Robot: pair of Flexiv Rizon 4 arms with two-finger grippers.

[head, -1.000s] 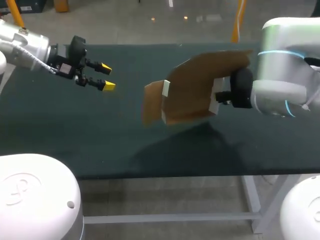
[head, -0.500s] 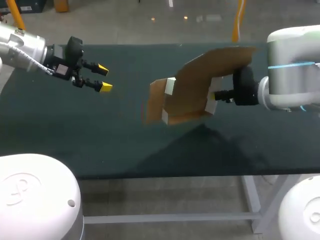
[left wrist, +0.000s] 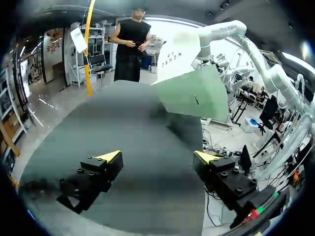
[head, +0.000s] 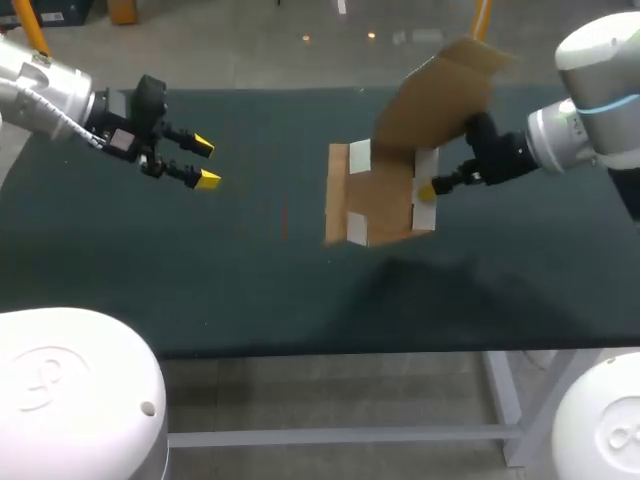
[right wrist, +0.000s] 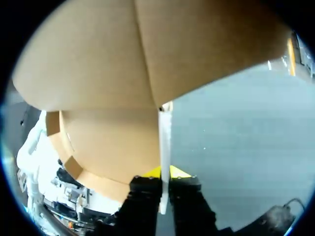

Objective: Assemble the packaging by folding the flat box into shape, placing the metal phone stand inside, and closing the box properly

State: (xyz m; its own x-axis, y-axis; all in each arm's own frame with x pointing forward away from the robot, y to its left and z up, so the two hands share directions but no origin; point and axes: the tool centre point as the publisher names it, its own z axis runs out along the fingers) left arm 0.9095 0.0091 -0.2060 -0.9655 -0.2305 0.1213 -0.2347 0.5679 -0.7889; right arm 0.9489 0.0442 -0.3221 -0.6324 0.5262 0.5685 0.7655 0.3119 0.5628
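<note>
The brown cardboard box, partly unfolded with white inner edges, hangs tilted above the table's middle, its big flap raised toward the far side. My right gripper comes in from the right and is shut on the box's right edge. In the right wrist view its fingers pinch a thin white-edged panel, and the box fills most of what lies ahead. My left gripper hovers open at the table's left with nothing in it. From the left wrist view the gripper faces the box well ahead. No phone stand shows.
The dark green table stretches under both arms, its front edge near the white arm bases. My right arm rises behind the box in the left wrist view.
My right arm has drawn back to the right and turned the box, which rose and swung its flap up. The left gripper stayed nearly in place, open.
</note>
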